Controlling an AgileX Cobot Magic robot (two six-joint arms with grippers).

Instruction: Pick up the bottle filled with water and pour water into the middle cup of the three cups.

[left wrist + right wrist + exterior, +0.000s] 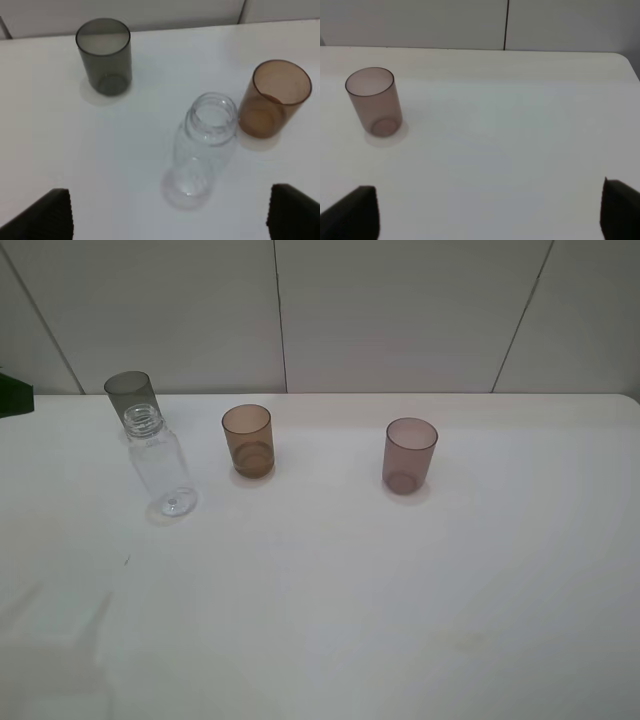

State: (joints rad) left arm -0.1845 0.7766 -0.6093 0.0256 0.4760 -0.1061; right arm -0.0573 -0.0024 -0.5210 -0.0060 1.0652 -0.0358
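The clear capless bottle (160,465) stands upright at the left of the white table, just in front of the smoky grey cup (132,398). The amber-brown middle cup (248,440) stands to its right, and the mauve cup (409,454) further right. In the left wrist view the bottle (202,150) is between the grey cup (105,55) and the amber cup (272,100). My left gripper (172,215) is open and empty, a short way back from the bottle. My right gripper (487,210) is open and empty, well back from the mauve cup (374,102). Neither gripper shows in the exterior view.
The white table (400,590) runs back to a pale panelled wall (400,310). A dark green object (14,395) sits at the far left edge. The table's right corner (625,57) shows in the right wrist view.
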